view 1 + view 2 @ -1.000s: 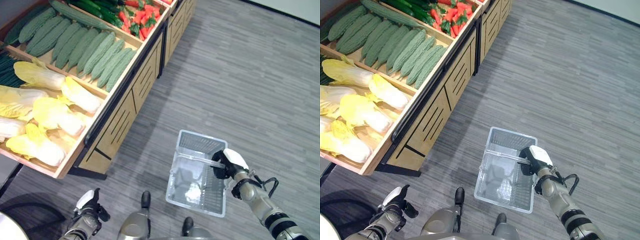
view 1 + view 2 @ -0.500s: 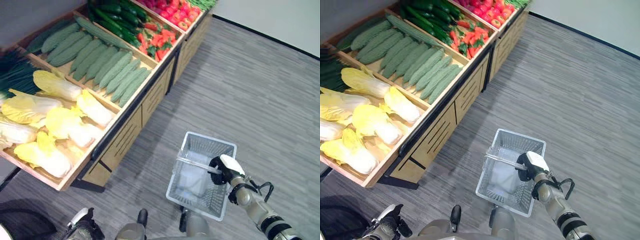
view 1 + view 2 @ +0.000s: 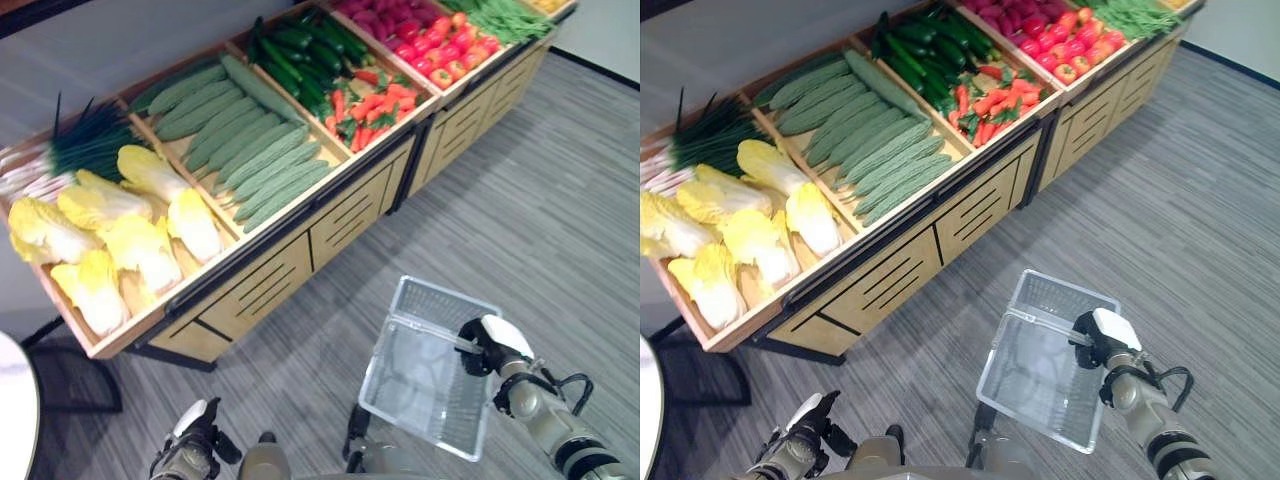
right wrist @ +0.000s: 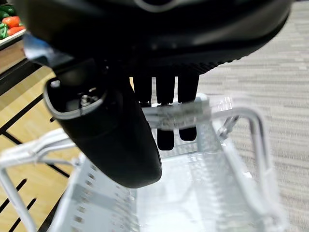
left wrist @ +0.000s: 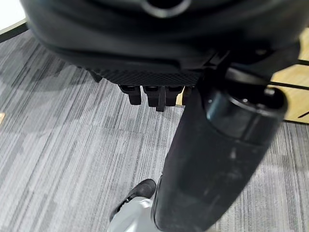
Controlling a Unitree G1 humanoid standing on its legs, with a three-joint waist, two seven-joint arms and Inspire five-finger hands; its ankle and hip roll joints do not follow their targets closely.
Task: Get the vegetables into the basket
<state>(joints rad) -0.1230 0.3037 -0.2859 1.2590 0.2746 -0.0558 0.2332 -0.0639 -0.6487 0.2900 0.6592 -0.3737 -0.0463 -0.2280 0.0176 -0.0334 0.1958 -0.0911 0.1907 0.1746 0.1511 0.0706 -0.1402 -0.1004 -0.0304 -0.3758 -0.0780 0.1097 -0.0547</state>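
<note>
Zero vegetables in basket (image 3: 430,375) | right hand (image 3: 484,347) clenched on basket handle (image 4: 183,115), basket empty at 5 o'clock above floor | left hand (image 3: 190,445) at 7 o'clock, fingers spread, holding nothing | cabbages (image 3: 135,245) at 10 o'clock on stand (image 3: 290,270) | likely bulky, leafy, bruisable: grasp round the firm middle

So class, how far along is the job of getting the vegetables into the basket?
Barely started. Done: the right hand is curled round the handle of the basket, carrying it beside the stand. In hand: only the basket, which looks empty. Left: every pick. The cabbages, gourds and tomatoes all lie in their bins. The left hand hangs low with spread fingers, holding nothing.
</note>
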